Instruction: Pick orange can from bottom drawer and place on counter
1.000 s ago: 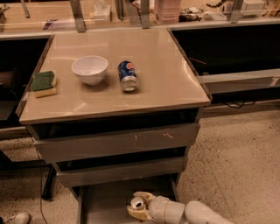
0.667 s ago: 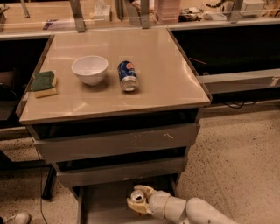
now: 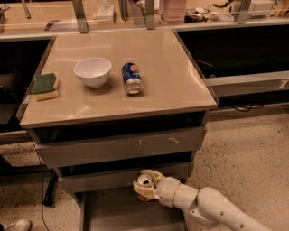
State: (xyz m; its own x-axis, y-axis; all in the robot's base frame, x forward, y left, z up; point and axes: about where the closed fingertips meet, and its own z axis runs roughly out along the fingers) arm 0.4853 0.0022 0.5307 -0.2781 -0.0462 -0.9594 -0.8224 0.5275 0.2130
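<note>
One gripper (image 3: 145, 185), over the bottom drawer (image 3: 118, 213), clamps the orange can (image 3: 144, 179), markings unreadable.

High frontal view down onto the counter (image 3: 174, 83), pincer (image 3: 143, 182) tight around the orange can (image 3: 145, 179) low at centre.

Robot test kitchen or lab mock-up suggested. Glossy beige counter (image 3: 171, 85) set on grey metal drawer unit (image 3: 122, 149). Kitchen items laid out on top: white bowl (image 3: 92, 71), green-and-yellow sponge (image 3: 45, 86), blue can (image 3: 132, 77) lying on side. Speckled hard floor (image 3: 244, 149) seen around unit. Cluttered rear shelf (image 3: 104, 12) with metal uprights (image 3: 80, 16) seen behind. Gripper (image 3: 144, 184) of white robot arm (image 3: 212, 207) seen low at front, above bottom drawer (image 3: 126, 212), closed around orange can (image 3: 144, 179).
</note>
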